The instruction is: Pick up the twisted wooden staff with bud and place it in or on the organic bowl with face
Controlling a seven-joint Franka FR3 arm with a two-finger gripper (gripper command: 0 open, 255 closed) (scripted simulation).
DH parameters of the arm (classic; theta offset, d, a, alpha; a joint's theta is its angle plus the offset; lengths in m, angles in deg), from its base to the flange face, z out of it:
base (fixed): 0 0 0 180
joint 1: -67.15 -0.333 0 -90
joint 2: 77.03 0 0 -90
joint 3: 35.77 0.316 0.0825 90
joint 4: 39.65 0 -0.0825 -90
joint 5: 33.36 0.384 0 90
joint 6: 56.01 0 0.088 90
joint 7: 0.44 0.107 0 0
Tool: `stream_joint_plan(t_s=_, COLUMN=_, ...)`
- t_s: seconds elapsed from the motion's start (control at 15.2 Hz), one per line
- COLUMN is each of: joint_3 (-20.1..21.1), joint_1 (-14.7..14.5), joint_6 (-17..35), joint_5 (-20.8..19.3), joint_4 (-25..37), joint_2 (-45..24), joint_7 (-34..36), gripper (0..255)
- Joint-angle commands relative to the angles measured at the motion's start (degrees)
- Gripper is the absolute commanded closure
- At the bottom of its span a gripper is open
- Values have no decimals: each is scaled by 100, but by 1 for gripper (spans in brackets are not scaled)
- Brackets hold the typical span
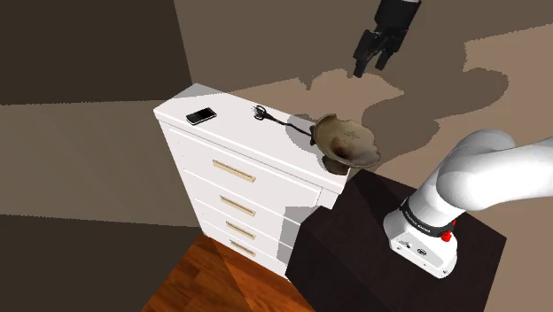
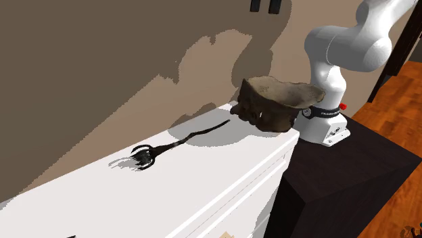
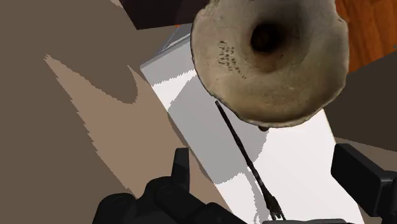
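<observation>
Dark, thin staff [image 1: 284, 122] lies flat on the white dresser [image 1: 221, 99] top, clawed head toward the shoulder view's left, tail running up to the bowl [image 1: 347, 142] at the right corner. Gripper [image 1: 370, 67] hangs high above, fingers spread, holding nothing. We judge three risks: the low, slim shaft slips the pinch; a descent near the tail nudges the bowl off its corner; the long staff tips out.

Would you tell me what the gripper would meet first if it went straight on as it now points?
Probably the thin dark staff lying on the white dresser top: the wrist view shows it between the open jaws. The gripper hangs high above, and the bowl sits close beside that line.
</observation>
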Motion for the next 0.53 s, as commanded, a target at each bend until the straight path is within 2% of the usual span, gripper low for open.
stream_joint_plan(t_s=0.0, joint_3=0, joint_1=0, joint_6=0, joint_5=0, joint_4=0, joint_2=0, joint_7=0, gripper=0)
stream_joint_plan(t_s=0.46, joint_3=-133, joint_1=-217, joint_6=1334, joint_5=-66, joint_4=-314, joint_2=-1093, joint_7=-730, gripper=0)
